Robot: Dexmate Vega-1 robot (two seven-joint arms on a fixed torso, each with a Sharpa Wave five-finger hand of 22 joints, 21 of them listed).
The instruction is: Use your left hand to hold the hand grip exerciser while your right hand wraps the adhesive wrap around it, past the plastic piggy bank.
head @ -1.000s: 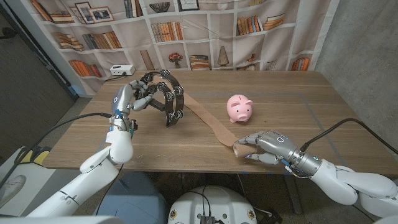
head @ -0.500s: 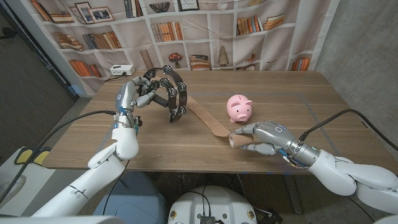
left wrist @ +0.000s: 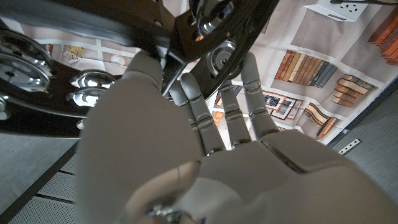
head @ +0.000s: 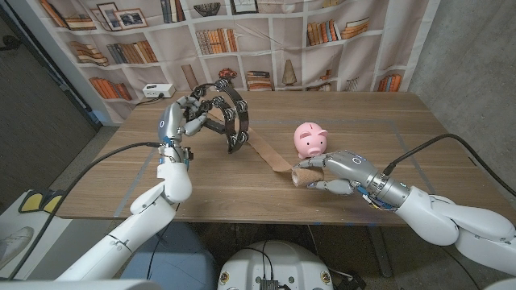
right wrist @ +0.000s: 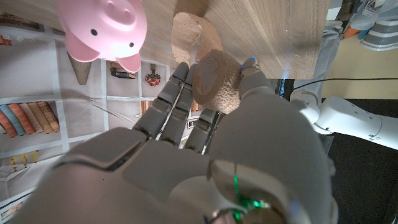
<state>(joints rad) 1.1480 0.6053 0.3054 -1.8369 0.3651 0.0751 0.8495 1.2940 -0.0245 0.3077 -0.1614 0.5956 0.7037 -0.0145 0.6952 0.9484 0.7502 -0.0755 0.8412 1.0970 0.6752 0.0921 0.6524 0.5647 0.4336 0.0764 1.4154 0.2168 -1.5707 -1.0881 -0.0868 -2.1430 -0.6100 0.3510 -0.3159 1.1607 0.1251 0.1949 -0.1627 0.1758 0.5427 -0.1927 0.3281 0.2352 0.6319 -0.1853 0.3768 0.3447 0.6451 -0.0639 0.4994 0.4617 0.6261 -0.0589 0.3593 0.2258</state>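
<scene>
Fingers of the left hand (head: 179, 118) gripped a black ring set with metal jingles, the exerciser (head: 228, 115), and held it raised off the table (head: 242, 193), well to the left of the pig (head: 310, 139) and a little farther back. In the left wrist view those fingers (left wrist: 205, 112) curled up around the black frame (left wrist: 186, 25), with shiny discs (left wrist: 87, 96) close beside the hand (left wrist: 186, 162). From the ring's lower edge a tan strip of wrap (head: 268, 154) ran down across the wood toward the pig, ending just in front of it and to its left. There the right hand (head: 343, 171) held the roll (head: 301, 176), fingers closed around it, just in front of the pig and close to it; whether hand and pig touched could not be told. The right wrist view showed the roll (right wrist: 214, 81) pinched between the fingertips (right wrist: 180, 71) and thumb of the right hand (right wrist: 205, 155), with the loose tan strip (right wrist: 189, 28) leading away over the wood and the pink pig (right wrist: 102, 28) near it. The pig stood upright on the table, snout toward the robot. Behind the table hung a bookshelf backdrop (head: 242, 40).
</scene>
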